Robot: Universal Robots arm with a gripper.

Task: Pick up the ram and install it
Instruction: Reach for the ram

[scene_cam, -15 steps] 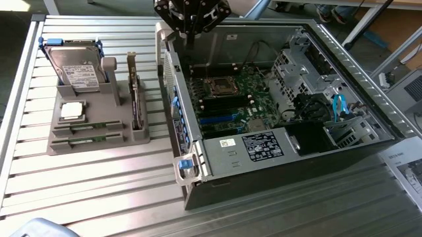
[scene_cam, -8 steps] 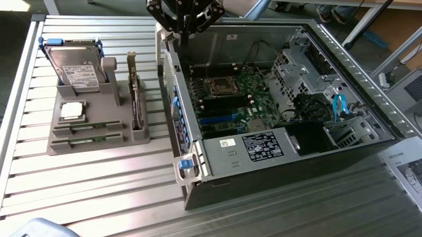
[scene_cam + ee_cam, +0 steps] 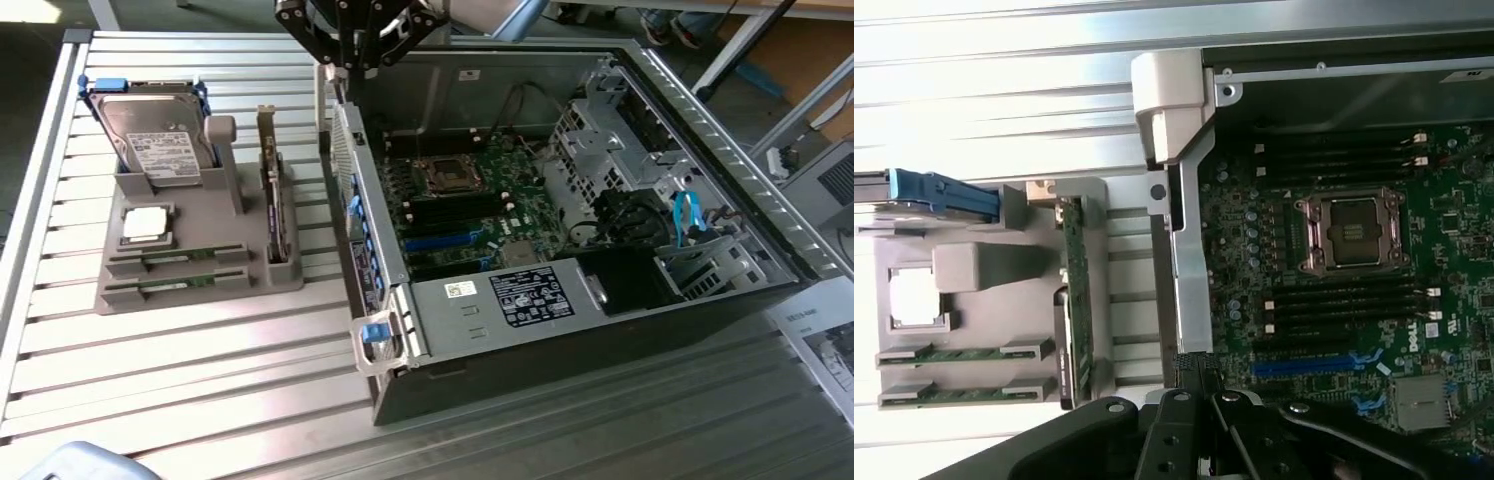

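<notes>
Two rams, slim green sticks, lie flat in the front slots of the grey holder (image 3: pixel 174 300): one ram (image 3: pixel 178 257) (image 3: pixel 964 353) and the other ram (image 3: pixel 178 284) (image 3: pixel 962 393) just in front of it. My gripper (image 3: pixel 346 66) (image 3: pixel 1199 365) hangs high over the left wall of the open computer case (image 3: pixel 387 330). It is shut with nothing in it, well away from both rams. The motherboard (image 3: pixel 467 210) (image 3: pixel 1334 300) lies inside the case, with long black memory slots (image 3: pixel 1339 298) beside the bare processor socket (image 3: pixel 450 178) (image 3: pixel 1351 232).
The grey holder also carries a hard drive (image 3: pixel 154 135), a silver processor chip (image 3: pixel 144 223) (image 3: pixel 914 297) and an upright expansion card (image 3: pixel 274 200) (image 3: pixel 1076 290). Cables and a drive cage (image 3: pixel 667 230) crowd the case at the exterior view's right. A slatted metal table (image 3: pixel 200 380) lies underneath.
</notes>
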